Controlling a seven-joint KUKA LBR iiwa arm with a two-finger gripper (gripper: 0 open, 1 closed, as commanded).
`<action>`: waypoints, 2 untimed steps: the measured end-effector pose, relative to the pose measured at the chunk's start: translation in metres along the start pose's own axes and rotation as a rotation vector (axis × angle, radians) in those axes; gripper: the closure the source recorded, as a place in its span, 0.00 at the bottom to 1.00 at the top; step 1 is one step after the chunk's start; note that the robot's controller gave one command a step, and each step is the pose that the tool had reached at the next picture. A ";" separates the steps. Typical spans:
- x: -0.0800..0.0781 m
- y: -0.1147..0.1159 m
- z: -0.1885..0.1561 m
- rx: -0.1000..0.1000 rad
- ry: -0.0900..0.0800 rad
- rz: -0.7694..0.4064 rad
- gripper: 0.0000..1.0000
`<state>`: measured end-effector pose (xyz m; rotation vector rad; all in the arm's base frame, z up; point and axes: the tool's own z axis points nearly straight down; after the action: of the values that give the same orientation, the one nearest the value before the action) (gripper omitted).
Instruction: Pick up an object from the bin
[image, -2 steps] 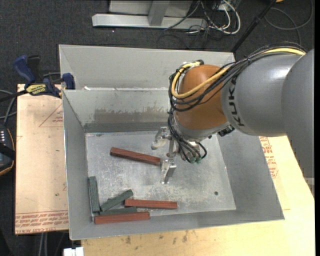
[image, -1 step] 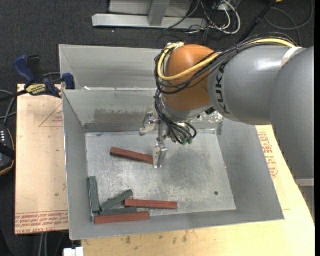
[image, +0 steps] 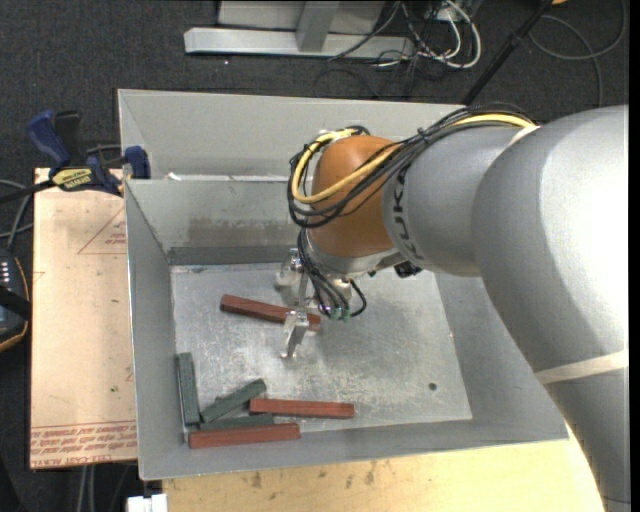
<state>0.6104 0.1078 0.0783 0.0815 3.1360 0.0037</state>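
gripper (image: 297, 338) at middle red-brown stick (image: 258, 309); opening: cannot tell | red-brown sticks (image: 300, 407): 3 | grey-green sticks (image: 187, 388): 3

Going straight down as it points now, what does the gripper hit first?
Probably the right end of the reddish-brown flat bar lying mid-bin, directly under the gripper. Depth is unclear, so it may instead meet the grey metal bin floor just beside it.

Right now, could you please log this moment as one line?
tool over right end of brown stick, centre of bin | stick lying flat | other sticks heaped lower-left
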 end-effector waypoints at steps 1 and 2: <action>-0.003 0.001 -0.006 -0.002 -0.009 0.003 1.00; -0.003 0.001 -0.006 -0.002 -0.009 0.003 1.00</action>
<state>0.6136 0.1082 0.0843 0.0856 3.1267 0.0066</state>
